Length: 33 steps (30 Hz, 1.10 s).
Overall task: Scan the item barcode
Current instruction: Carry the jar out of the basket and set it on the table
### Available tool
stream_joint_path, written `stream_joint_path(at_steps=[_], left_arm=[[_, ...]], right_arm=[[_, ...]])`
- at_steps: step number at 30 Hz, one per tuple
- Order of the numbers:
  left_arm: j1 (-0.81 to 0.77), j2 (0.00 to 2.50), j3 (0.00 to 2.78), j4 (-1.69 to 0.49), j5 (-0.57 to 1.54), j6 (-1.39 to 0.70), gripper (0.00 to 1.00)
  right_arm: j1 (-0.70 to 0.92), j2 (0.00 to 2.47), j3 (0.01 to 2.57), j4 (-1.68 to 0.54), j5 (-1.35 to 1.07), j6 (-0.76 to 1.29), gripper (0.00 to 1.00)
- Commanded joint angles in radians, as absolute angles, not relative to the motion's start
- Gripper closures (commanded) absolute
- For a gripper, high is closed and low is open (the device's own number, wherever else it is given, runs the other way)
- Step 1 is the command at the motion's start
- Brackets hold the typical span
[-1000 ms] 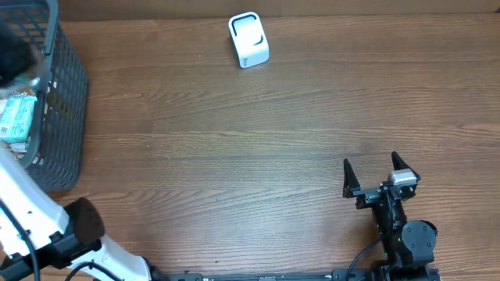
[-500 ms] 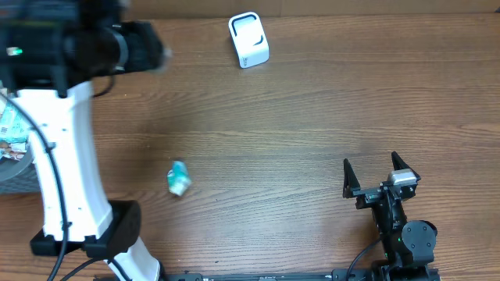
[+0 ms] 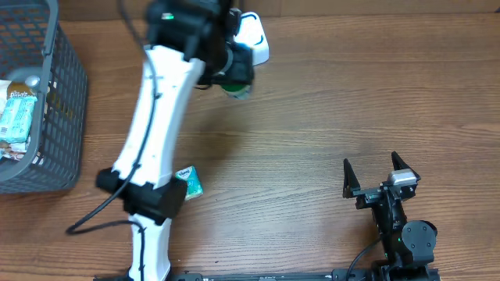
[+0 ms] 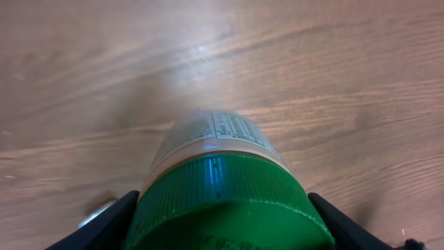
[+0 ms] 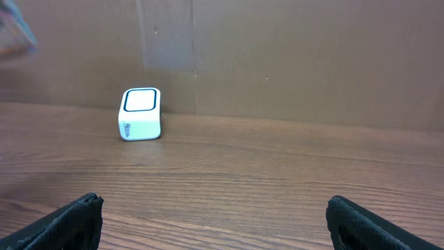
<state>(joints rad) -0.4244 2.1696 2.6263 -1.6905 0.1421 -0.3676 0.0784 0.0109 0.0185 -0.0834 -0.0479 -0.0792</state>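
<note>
As left gripper (image 3: pixel 232 72), clamping jar (image 4: pixel 218 180), swung from 9 o'clock basket (image 3: pixel 69 117) to 12 o'clock scanner (image 5: pixel 141 114), set-down on table likely next; right gripper (image 3: pixel 380 176) wide.

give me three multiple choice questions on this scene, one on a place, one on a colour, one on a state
1. Where is the jar?
A in the basket
B lying flat on the table
C held in the left gripper, near the white scanner

2. What colour is the jar's lid?
A red
B green
C white

3. How does the right gripper stand?
A open, holding nothing
B shut on the jar
C shut on a packet

Answers:
1 C: the left wrist view shows the jar clamped in that gripper, and the overhead view shows it up by the scanner.
2 B: the lid is plainly green in the left wrist view.
3 A: its fingers are spread wide with only bare wood between them.
</note>
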Motion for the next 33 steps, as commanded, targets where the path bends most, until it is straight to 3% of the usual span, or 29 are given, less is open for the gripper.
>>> stream_joint_path(at_steps=[1,12,25,31,33], left_arm=[[-0.479,2.228,2.633,-1.689,0.150,-0.481,0.80],[-0.612,2.438,2.633,-1.689,0.148,-0.723,0.82],[-0.688,2.595,2.633,-1.686,0.091,-0.906,0.76],[-0.697,2.629,2.633,-1.683,0.086,-0.925,0.69],[-0.699,2.629,2.633,-1.682,0.086,-0.924,0.60]], right_arm=[[0.074,0.003,0.008,-0.081,-0.050,-0.080,0.00],[0.074,0.003,0.008,-0.081,-0.050,-0.080,0.00],[0.074,0.003,0.008,-0.081,-0.050,-0.080,0.00],[0.074,0.003,0.008,-0.081,-0.050,-0.080,0.00],[0.074,0.003,0.008,-0.081,-0.050,-0.080,0.00]])
